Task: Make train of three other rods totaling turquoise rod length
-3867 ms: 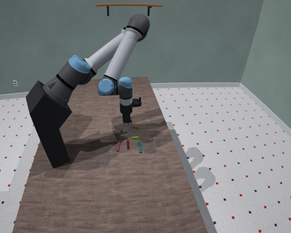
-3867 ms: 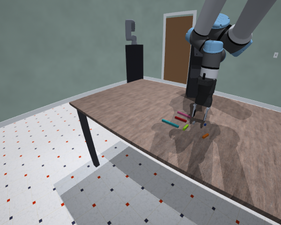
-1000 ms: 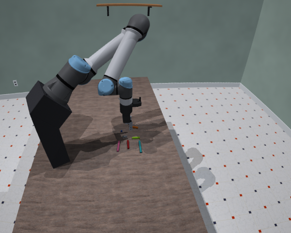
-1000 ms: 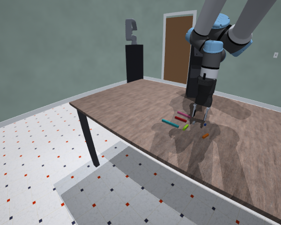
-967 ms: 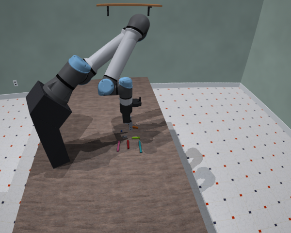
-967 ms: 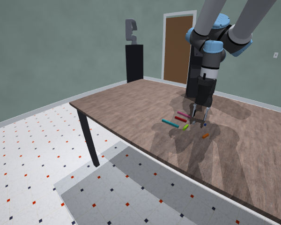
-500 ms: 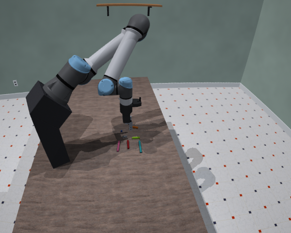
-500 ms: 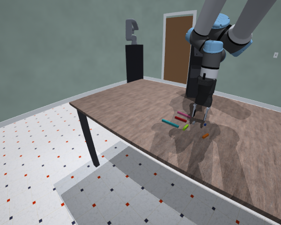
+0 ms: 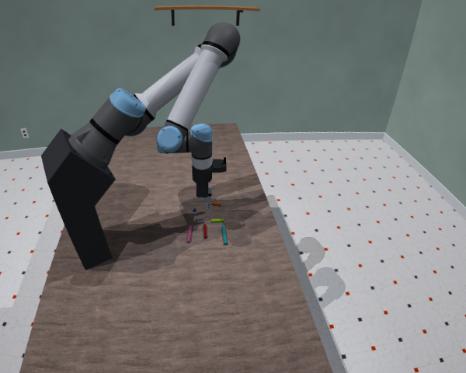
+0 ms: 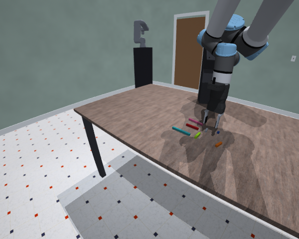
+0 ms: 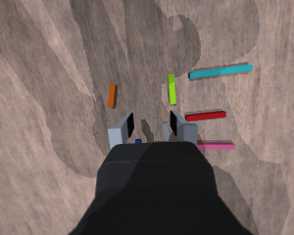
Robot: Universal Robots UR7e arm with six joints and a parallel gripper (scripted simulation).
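Observation:
Several rods lie apart on the wooden table. The turquoise rod (image 11: 220, 71) (image 9: 224, 235) (image 10: 181, 130) is the longest. The red rod (image 11: 205, 116) (image 9: 204, 231) (image 10: 192, 126) and the pink rod (image 11: 216, 145) (image 9: 189, 233) (image 10: 195, 121) lie beside it. The lime rod (image 11: 171, 89) (image 9: 217, 220) (image 10: 197, 135), the orange rod (image 11: 112, 95) (image 9: 216, 203) (image 10: 218, 144), the small grey rod (image 11: 166, 129) (image 9: 199, 219) (image 10: 206, 129) and the tiny blue rod (image 11: 138, 141) (image 9: 193, 209) (image 10: 218, 132) lie around my gripper (image 11: 152, 127) (image 10: 211, 121). The gripper is open and empty, a little above the table. The grey rod lies just inside its right finger.
The arm's dark base block (image 9: 74, 193) stands on the table's left side. The table's right edge (image 9: 293, 249) runs close to the rods. A second dark pedestal with a grey arm (image 10: 142, 61) stands beyond the far corner.

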